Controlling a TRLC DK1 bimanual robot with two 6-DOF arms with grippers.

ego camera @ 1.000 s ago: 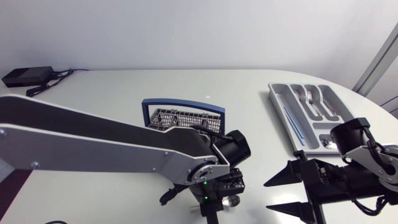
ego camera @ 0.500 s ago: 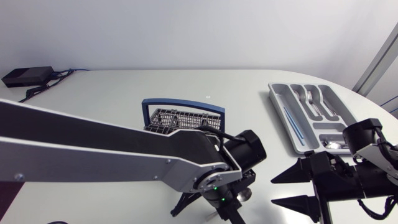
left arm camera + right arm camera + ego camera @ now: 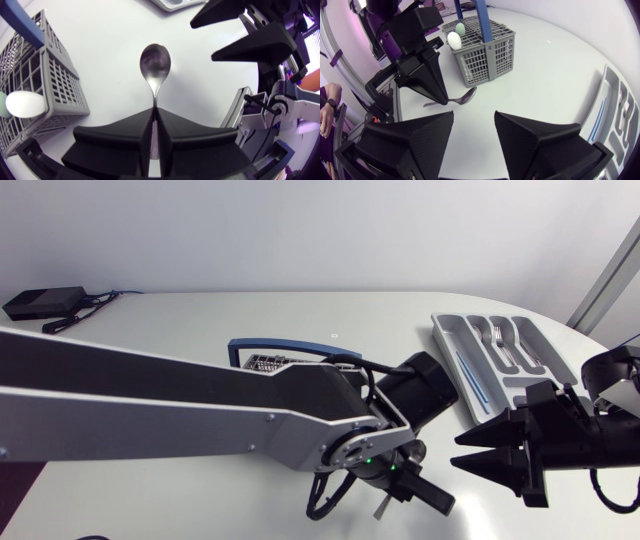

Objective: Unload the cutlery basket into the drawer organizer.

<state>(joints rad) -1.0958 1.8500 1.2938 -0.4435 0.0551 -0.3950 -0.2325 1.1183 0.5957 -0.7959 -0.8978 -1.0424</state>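
- Holding the spoon point(image 3: 155, 62): your left hand point(image 3: 156, 112) is clamped on its handle, bowl sticking out ahead, over the worktop point(image 3: 115, 35) and beside the cutlery basket point(image 3: 50, 85).
- Right hand point(image 3: 474, 115) is spread wide and empty. It faces the spoon, between it and the drawer organizer point(image 3: 447, 340).
- Looks like a handover: feed the bowl end squarely into the right hand's gap and keep it level.
- Don't let go with the left until the right has closed; thin metal slips.

We can read no text, label, number or sign in any view; a tiny pale mark point(image 3: 335, 335) on the table point(image 3: 200, 330) is illegible.
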